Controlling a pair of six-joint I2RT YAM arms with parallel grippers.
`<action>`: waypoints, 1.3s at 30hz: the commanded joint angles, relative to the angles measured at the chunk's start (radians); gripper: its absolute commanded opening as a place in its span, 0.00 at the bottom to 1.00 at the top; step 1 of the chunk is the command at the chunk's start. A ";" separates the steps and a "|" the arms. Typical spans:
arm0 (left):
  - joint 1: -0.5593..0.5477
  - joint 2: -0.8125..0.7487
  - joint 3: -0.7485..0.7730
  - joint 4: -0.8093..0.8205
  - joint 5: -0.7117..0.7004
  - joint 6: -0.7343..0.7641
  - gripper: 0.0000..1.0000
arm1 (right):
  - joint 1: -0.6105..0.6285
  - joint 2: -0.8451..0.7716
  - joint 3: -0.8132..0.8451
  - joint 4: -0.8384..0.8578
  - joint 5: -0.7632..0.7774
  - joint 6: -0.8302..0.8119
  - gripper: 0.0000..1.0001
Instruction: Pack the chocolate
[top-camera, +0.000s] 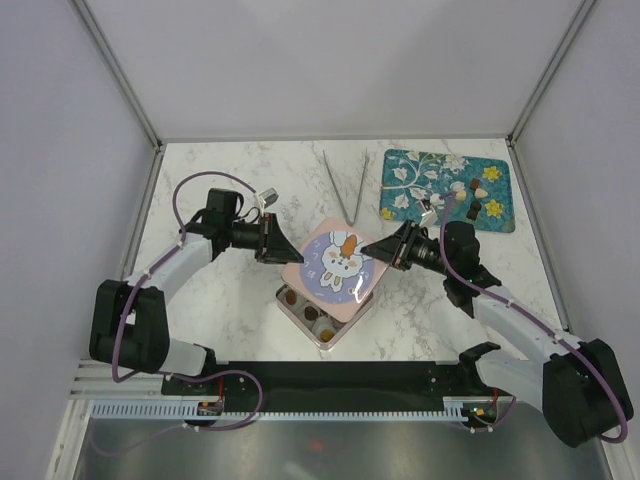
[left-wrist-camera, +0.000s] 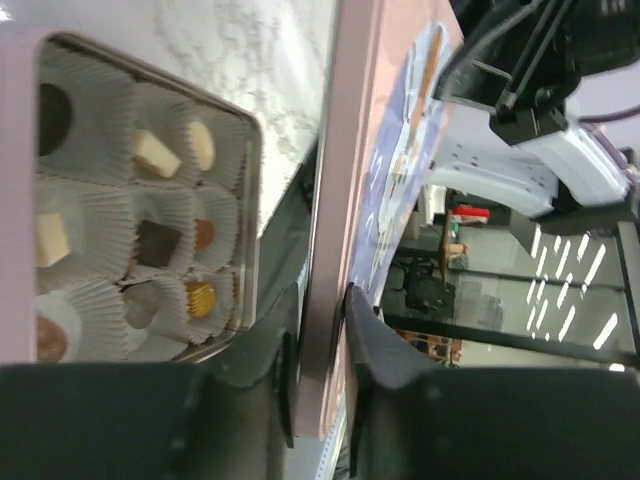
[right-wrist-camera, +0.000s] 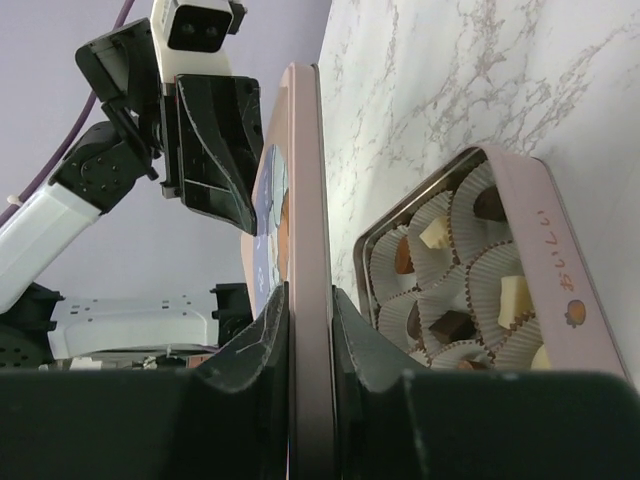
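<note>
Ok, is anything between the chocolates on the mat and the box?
Yes: the lid, gripped by the left gripper and right gripper, is held over most of the box, leaving only its near corner open from above. The chocolates lie on the mat.

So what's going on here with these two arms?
Both arms hold the pink bunny-print lid by opposite edges, with the left pincer and right pincer each shut on it, over the open tin but not yet seated. The tin's paper cups hold assorted chocolates. A few loose chocolates sit on the teal floral mat, beside metal tongs on the marble table.
</note>
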 joint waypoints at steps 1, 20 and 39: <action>0.011 0.042 0.086 -0.124 -0.276 0.031 0.27 | 0.019 0.031 -0.109 0.259 -0.035 0.067 0.00; 0.017 0.146 0.180 -0.299 -0.715 0.141 0.40 | 0.189 0.281 -0.229 0.677 0.175 0.254 0.00; 0.019 0.090 0.118 -0.307 -0.736 0.140 0.42 | 0.189 0.445 -0.292 0.954 0.176 0.402 0.00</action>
